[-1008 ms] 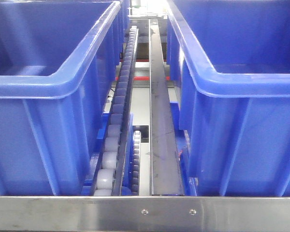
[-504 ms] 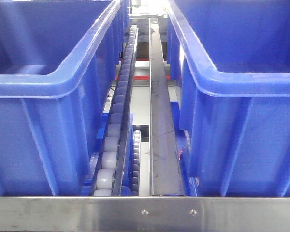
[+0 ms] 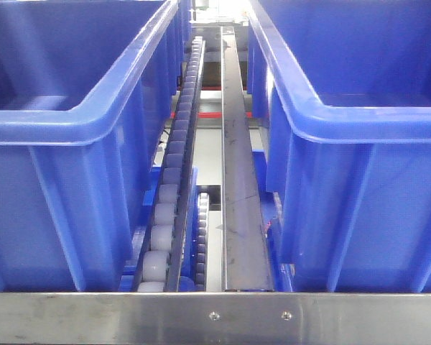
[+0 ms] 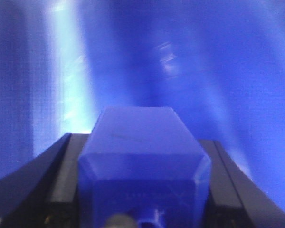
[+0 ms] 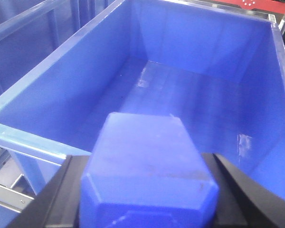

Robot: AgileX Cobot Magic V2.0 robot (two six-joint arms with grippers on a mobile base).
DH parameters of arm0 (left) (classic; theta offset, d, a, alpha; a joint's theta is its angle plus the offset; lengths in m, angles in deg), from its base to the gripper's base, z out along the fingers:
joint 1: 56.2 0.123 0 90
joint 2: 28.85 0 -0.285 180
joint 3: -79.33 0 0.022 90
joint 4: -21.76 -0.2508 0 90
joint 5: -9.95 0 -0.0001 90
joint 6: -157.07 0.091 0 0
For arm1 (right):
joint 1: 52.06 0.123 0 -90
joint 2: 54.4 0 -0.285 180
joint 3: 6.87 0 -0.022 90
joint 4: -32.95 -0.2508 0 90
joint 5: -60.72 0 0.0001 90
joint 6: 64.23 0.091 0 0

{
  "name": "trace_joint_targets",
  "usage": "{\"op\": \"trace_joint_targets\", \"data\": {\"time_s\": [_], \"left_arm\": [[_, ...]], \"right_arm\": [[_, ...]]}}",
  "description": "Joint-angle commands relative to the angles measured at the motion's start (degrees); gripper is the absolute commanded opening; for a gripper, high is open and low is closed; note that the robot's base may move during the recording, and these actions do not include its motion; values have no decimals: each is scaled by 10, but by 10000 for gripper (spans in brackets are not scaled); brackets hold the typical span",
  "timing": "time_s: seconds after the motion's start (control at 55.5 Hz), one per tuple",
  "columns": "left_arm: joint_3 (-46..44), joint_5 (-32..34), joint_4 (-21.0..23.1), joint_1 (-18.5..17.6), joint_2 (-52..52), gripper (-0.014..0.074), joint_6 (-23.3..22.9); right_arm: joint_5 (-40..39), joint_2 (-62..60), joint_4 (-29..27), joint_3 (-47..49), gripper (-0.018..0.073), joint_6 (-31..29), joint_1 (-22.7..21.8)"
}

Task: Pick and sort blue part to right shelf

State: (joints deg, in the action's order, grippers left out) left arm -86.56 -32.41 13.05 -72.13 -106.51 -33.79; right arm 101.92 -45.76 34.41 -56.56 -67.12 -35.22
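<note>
In the left wrist view a blue part [image 4: 142, 166], a faceted block, sits between the black fingers of my left gripper [image 4: 138, 138], which is shut on it. Blurred blue bin wall [image 4: 190, 61] fills the view close behind. In the right wrist view a second blue part [image 5: 147, 166] is clamped in my right gripper [image 5: 143, 156]. It hangs over the near rim of an empty blue bin [image 5: 52, 95]. Neither gripper shows in the front view. I cannot pick out the right shelf itself.
The front view shows two large blue bins, left [image 3: 79, 122] and right [image 3: 359, 115]. Between them run a roller track [image 3: 174, 165] and a dark metal rail [image 3: 237, 165]. A steel crossbar [image 3: 215, 316] spans the near edge.
The front view has shifted very slightly. Nothing else visibly moved.
</note>
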Motion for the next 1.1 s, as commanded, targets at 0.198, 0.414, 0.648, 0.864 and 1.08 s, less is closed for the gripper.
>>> {"op": "trace_joint_targets", "data": {"time_s": [0.198,0.414,0.648,0.864,1.08], "left_arm": [[-35,65,39,59,-128,290,-1],[-35,85,42,59,-205,290,3],[-50,60,55,59,-244,401,18],[-77,29,58,59,-244,592,28],[-115,-25,68,59,-215,624,44]], "right_arm": [[-49,13,3,16,197,1,-4],[-49,13,3,16,197,1,-4],[-49,13,3,16,197,1,-4],[-48,13,3,16,197,1,-4],[-48,13,3,16,197,1,-4]]}}
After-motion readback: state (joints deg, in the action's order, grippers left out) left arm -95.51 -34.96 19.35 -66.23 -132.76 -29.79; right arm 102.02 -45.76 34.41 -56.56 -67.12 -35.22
